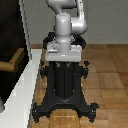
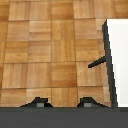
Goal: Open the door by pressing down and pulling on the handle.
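Observation:
The door (image 1: 11,35) is a tall dark panel in a white frame (image 1: 29,70) at the exterior view's left. Its brown handle (image 1: 13,60) juts out from the panel at about half height. My gripper (image 1: 62,53) hangs on the white arm above the black pedestal, well off to the right of the handle and apart from it. In the wrist view the door (image 2: 107,47) shows as a thin dark strip along a white block, with the handle (image 2: 98,63) as a short dark bar. The gripper (image 2: 64,103) is open, both fingertips (image 2: 38,103) spread with nothing between them.
The black robot pedestal (image 1: 65,87) with splayed feet stands on the wooden parquet floor (image 1: 107,70). A light grey wall runs behind it. The white frame's base (image 1: 17,107) stretches along the floor at the exterior view's left.

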